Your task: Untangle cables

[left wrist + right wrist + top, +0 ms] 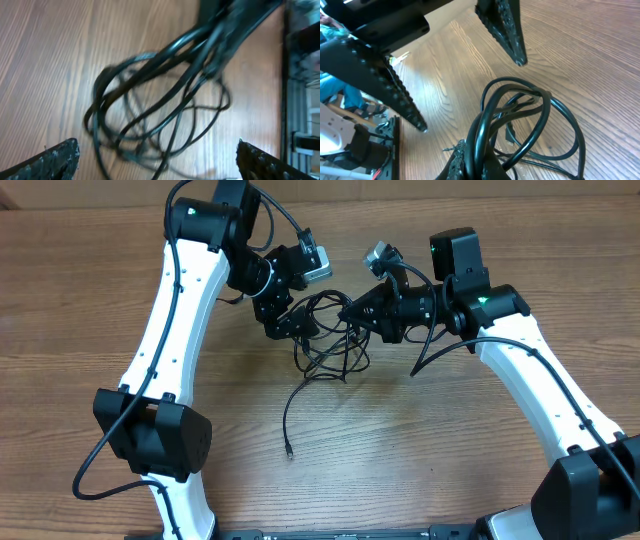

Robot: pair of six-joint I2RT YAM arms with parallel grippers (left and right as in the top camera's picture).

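The cables [327,343] are a loose bunch of thin black loops hanging above the wood table between the two arms. One end trails toward the front and finishes in a small plug [290,452]. My right gripper [348,311] is shut on several strands at the bunch's right side. In the right wrist view its jaws [480,152] pinch the cables [522,112] and hold them high above the table. My left gripper [288,326] is at the bunch's left side, open. Its fingers [60,157] stand wide apart on either side of the cables [160,112], touching none.
The white arm links [175,310] [530,375] flank the cables left and right, with their bases [155,435] near the front edge. The wooden table [420,460] extends all round. The left gripper's open fingers [505,30] hang just beyond the held loops.
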